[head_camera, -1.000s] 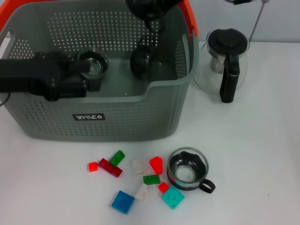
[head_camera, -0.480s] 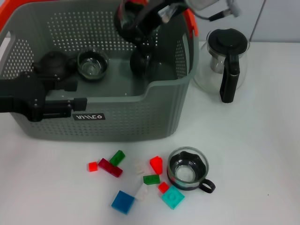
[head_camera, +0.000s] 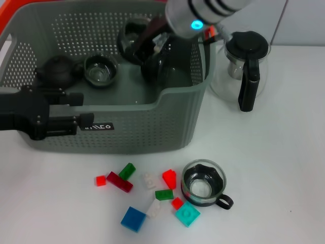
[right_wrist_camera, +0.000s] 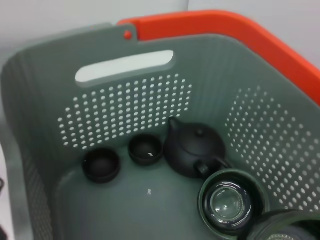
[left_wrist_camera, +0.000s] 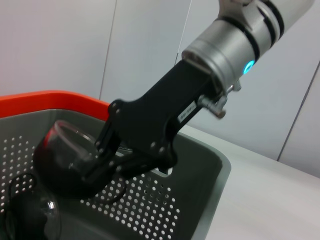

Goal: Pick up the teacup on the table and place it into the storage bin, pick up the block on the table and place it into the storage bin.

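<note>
Lower now, my right gripper (left_wrist_camera: 87,165) pinches a teacup (head_camera: 133,38) inside the storage bin (head_camera: 152,127).
Dropped here, it may strike the cups below; my left gripper (head_camera: 76,117), outside the bin's front wall, is spread.

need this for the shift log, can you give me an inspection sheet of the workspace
surface: white table, dry.
job's things: storage bin holds a teapot and cups; glass teacup and loose blocks on the table.
clutter: glass pot beside the bin.
grippers: right gripper holds a dark cup inside the bin; left gripper outside its front wall.
cables: nothing seen.
surroundings: pale wall panels.
</note>
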Controlling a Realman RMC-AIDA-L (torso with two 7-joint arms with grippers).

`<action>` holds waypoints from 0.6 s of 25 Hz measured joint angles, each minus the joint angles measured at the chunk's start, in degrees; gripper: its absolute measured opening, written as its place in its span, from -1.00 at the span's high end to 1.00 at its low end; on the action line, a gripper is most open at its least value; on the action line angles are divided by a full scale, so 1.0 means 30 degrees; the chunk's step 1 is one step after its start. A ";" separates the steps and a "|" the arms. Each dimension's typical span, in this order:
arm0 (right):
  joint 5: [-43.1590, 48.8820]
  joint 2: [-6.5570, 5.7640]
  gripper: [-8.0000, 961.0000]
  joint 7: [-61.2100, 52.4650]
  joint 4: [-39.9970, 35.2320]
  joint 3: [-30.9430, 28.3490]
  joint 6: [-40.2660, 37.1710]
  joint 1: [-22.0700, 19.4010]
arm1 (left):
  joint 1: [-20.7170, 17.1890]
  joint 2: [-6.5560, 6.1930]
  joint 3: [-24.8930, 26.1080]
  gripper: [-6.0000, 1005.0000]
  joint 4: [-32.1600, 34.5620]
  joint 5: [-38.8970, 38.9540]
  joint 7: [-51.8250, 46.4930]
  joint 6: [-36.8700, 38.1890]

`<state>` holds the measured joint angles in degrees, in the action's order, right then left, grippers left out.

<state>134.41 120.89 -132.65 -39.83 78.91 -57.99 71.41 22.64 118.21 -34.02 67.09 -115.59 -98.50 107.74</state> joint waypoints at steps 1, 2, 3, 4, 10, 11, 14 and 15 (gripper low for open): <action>-0.0196 0.0008 0.87 -0.0068 0.0231 0.0442 0.0377 0.0035 | -0.0030 0.0035 -0.0001 -0.25 0.0009 0.0000 0.0037 0.0029; -0.0370 0.0011 0.87 -0.0135 0.0405 0.0775 0.0691 0.0057 | -0.0051 0.0062 -0.0001 -0.25 0.0017 0.0000 0.0064 0.0058; -0.0537 0.0014 0.87 -0.0225 0.0602 0.1160 0.0970 0.0086 | -0.0055 0.0075 -0.0002 -0.25 0.0021 0.0001 0.0071 0.0075; -0.0677 0.0013 0.87 -0.0285 0.0736 0.1428 0.1228 0.0096 | -0.0058 0.0080 0.0000 -0.25 0.0020 0.0001 0.0076 0.0093; -0.1562 0.0048 0.87 -0.0373 0.1436 0.2395 0.2864 -0.0067 | -0.0055 0.0090 0.0000 -0.25 -0.0022 0.0003 0.0121 0.0107; -0.1788 0.0048 0.87 -0.0373 0.1631 0.2538 0.3211 -0.0102 | -0.0055 0.0099 0.0002 -0.25 -0.0039 0.0004 0.0129 0.0101; -0.2561 0.0048 0.87 -0.0342 0.2350 0.2819 0.4278 -0.0114 | -0.0050 0.0114 0.0002 -0.25 -0.0061 0.0004 0.0150 0.0034; -0.2787 0.0048 0.87 -0.0299 0.2548 0.2984 0.4548 -0.0102 | -0.0049 0.0116 0.0001 -0.25 -0.0066 0.0004 0.0161 0.0016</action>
<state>126.05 121.03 -133.55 -32.19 87.87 -44.35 71.10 22.50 118.55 -34.02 66.89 -115.57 -98.02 107.79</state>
